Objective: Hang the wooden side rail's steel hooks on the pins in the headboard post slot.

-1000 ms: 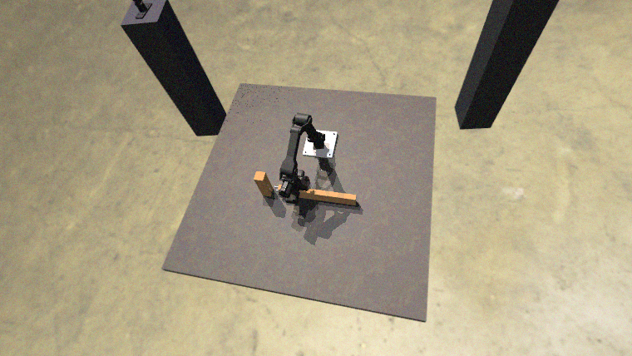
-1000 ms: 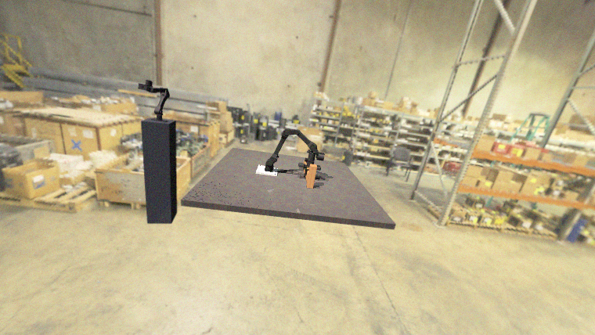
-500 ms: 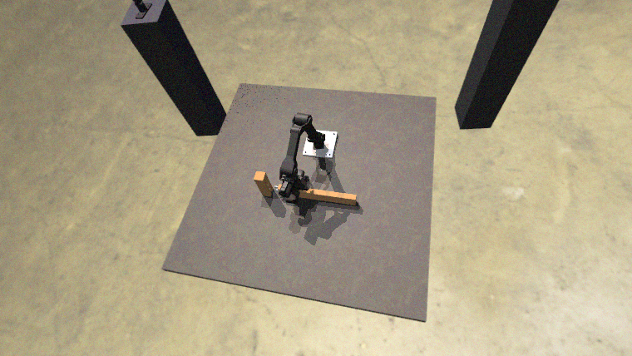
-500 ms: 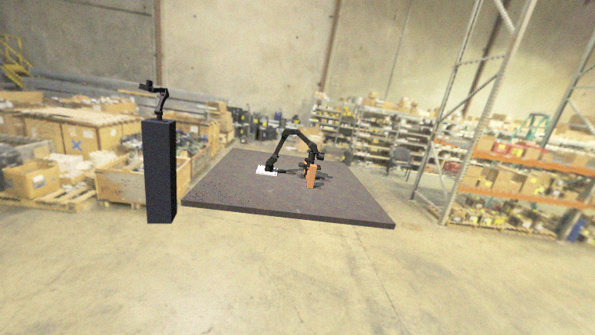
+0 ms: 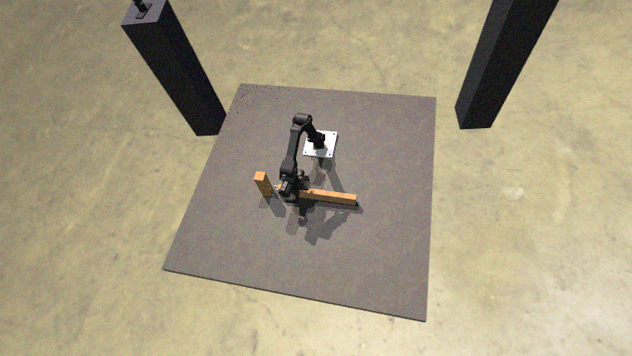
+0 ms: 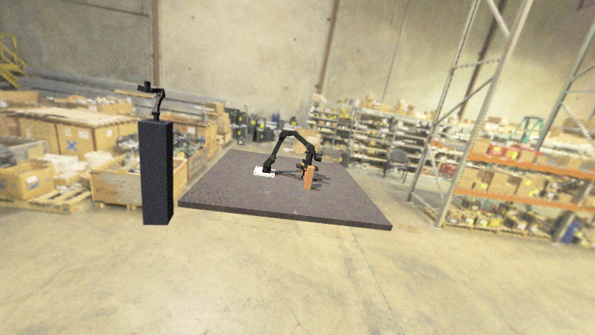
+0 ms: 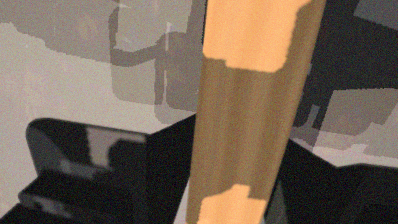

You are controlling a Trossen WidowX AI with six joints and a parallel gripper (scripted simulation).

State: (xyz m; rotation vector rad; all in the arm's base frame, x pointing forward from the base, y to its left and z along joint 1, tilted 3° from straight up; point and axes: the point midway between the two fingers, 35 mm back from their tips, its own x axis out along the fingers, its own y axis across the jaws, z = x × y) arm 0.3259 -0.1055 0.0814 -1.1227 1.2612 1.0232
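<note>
The wooden side rail [image 5: 333,196] [image 7: 250,105] runs left to right in the top view. Its far right end lies at or very close to the table [image 5: 376,265] [image 6: 245,197]. My gripper [image 5: 292,192] [image 7: 228,125] is shut on the rail near its hook end, with one finger on each side in the wrist view. The headboard post [image 5: 263,184] [image 6: 308,178] stands upright just left of that end. Pale metal hooks [image 5: 276,187] show in the small gap beside the post. The slot and pins are hidden, so I cannot tell whether the hooks touch the pins.
The arm's white base plate [image 5: 327,150] [image 6: 258,171] sits behind the rail in the top view. A tall dark pedestal [image 5: 176,75] [image 6: 156,174] stands beyond the table's left edge, and another dark pedestal [image 5: 499,66] beyond its right side. Shelves and boxes stand in the background.
</note>
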